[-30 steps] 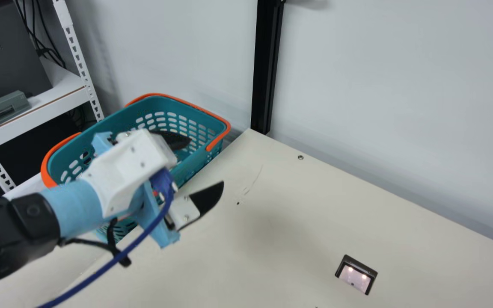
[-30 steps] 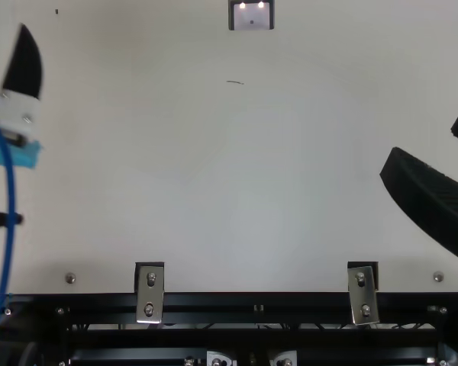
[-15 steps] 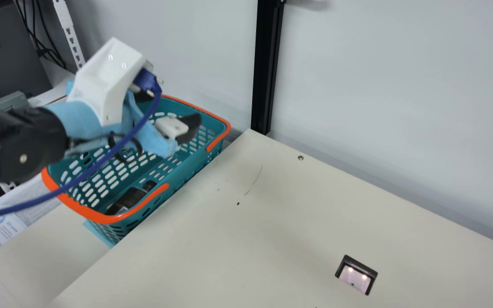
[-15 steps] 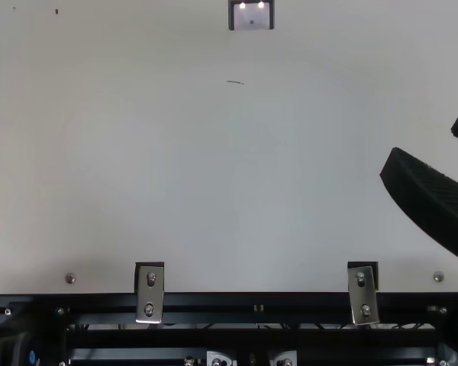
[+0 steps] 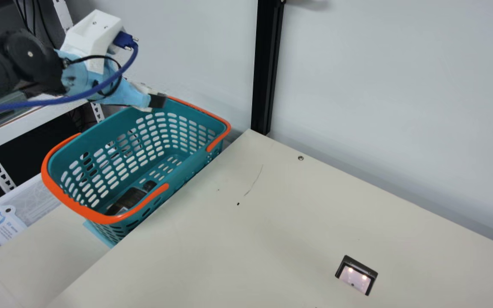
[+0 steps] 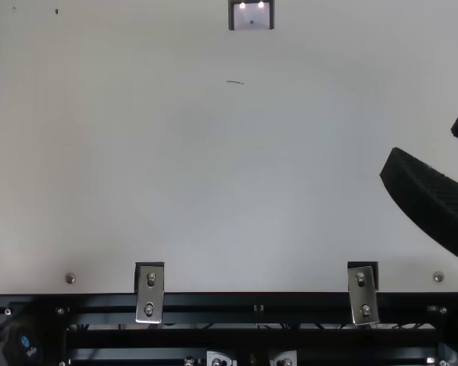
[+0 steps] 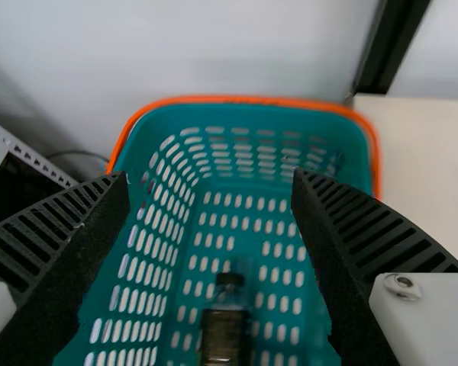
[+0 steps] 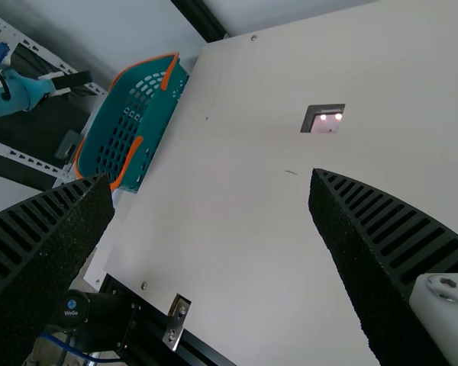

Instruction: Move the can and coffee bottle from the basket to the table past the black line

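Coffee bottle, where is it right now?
In the main view, the dark coffee bottle with a black cap lies inside the teal plastic basket, by the orange handle on the table side.

Main, top and right wrist views share the counter [image 5: 272, 239] from above; left wrist view looks closer, into main's nine-o'clock basket [image 5: 188, 164].

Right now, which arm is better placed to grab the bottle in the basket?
Left, I'd say. The left gripper hangs open above the basket, with the bottle in its wrist view. The right gripper is open too, but over the table, well away from the basket.
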Robot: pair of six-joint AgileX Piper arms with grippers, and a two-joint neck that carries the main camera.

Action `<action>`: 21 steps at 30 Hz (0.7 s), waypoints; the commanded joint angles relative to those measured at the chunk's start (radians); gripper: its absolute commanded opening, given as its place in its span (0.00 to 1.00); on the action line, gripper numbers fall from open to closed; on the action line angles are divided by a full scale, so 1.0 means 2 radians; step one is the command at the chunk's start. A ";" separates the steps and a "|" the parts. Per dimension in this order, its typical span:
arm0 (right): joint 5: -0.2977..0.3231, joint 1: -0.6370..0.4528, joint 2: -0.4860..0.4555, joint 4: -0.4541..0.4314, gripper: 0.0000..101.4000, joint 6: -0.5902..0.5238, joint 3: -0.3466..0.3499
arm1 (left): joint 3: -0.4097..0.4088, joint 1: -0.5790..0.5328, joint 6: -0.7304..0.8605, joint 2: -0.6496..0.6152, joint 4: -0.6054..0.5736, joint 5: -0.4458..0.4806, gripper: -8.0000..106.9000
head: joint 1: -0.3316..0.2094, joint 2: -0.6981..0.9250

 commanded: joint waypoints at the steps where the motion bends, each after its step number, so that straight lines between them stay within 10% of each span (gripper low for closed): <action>1: 0.000 0.000 0.000 0.000 1.00 0.000 0.000 | -0.029 0.016 0.049 0.049 0.000 0.016 0.85 | -0.013 0.010; 21: 0.000 0.000 0.000 0.000 1.00 0.000 0.000 | -0.095 -0.005 0.049 0.230 0.062 0.070 0.85 | -0.013 0.010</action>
